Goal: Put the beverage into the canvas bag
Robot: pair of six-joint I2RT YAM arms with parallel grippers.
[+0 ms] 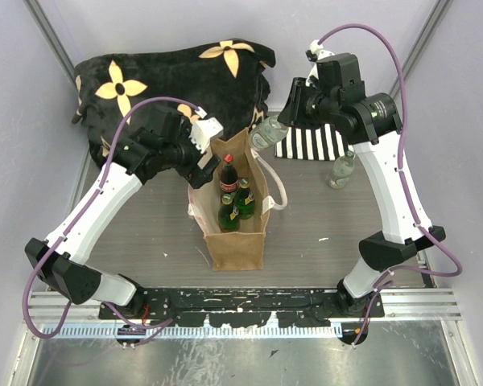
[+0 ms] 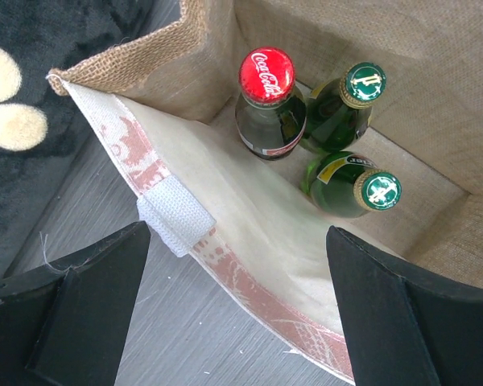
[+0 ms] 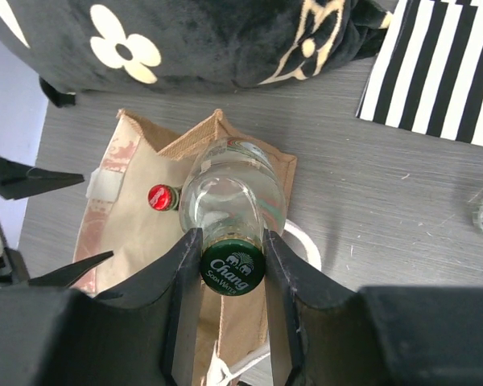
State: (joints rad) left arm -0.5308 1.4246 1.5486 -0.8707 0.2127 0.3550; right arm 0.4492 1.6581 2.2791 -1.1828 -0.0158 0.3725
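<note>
Canvas bag [image 1: 237,241] stands open-mouthed mid worktop [image 1: 338,233]. Black flowered blanket [image 1: 177,80] is behind it at 11 o'clock, striped cloth [image 1: 314,145] at 1 o'clock. Step in hand, as I read it: a fourth bottle going in.

Left claw [image 2: 237,233] is spread wide and empty, hanging over the bag's 9 o'clock wall by the sewn handle tab [image 2: 177,221]. Cannot tell if it touches the cloth.

Right claw [image 3: 232,241] is pinching the clear bottle [image 3: 229,193] at the neck, just under its green cap [image 3: 232,269]. Bottle hangs steeply tilted by the bag's 1 o'clock corner, more over the rim than over the opening.

Already inside: cola bottle [image 2: 266,121] with red cap and two green bottles [image 2: 342,112] just beside it, all upright in a cluster. A spare clear bottle [image 1: 342,170] waits on the worktop at 3 o'clock, well apart.

To do it well:
- Carry the held bottle toward 7 o'clock until its base is fully inside the rim line, then lower it straight down, plumb.
- Aim for bare burlap floor beside the cluster, not the caps.
- Mouth is narrow and the walls are soft. A base catching the rim would likely fold the wall or tip the bag, so the left claw could steady that wall.
- Mind the cream handle loop [image 1: 278,193] at 3 o'clock, a possible snag.
- Let go only once the base rests. It's glass beside glass, so go slow.
</note>
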